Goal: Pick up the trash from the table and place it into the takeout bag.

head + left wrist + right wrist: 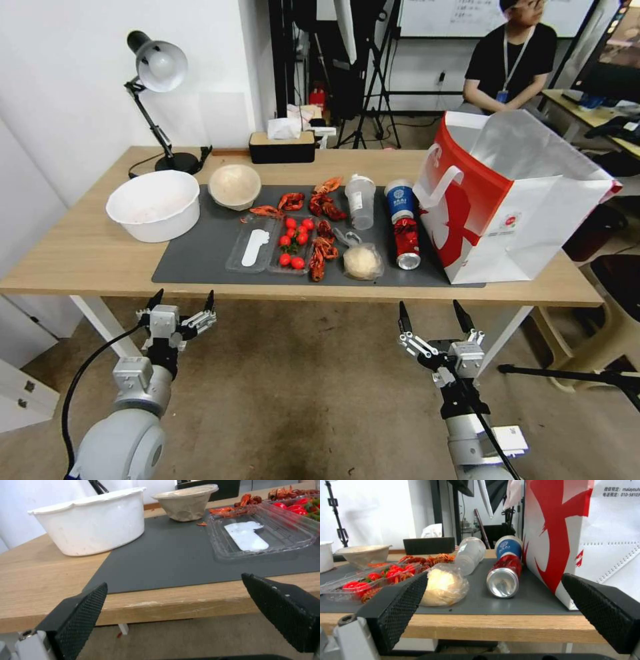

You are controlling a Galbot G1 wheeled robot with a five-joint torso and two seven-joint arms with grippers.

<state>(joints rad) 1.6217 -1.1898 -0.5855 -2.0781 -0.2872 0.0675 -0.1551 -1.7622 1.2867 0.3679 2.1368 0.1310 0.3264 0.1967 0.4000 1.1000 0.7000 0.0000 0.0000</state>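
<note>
Trash: several items on the dark grey mat point(200, 257) of the table point(73, 257), none held.
Clear plastic bag with beige lump point(362, 261): at the mat's near edge, just left of the red can's silver end.
Red can, with a blue cup just behind it: lying on its side, silver end toward the robot, close beside the takeout bag's red front.
Clear lidded cup point(361, 200): between the crayfish shells point(325, 202) and the blue cup; it appears tilted in the right wrist view point(470, 553).
Small beige bowl point(234, 186): at the mat's far left corner, near the white tub point(155, 205).
Takeout bag point(507, 200): upright on the table's right end, mouth open, 1 corner on the mat.
Clear tray point(252, 250): holds a white flat piece; a second tray beside it holds cherry tomatoes point(295, 240).
Left gripper point(182, 301): below the near table edge, left side, fingers spread wide, empty.
Right gripper point(434, 315): below the near edge, facing the bag with the lump and the red can, fingers spread wide, empty.
</note>
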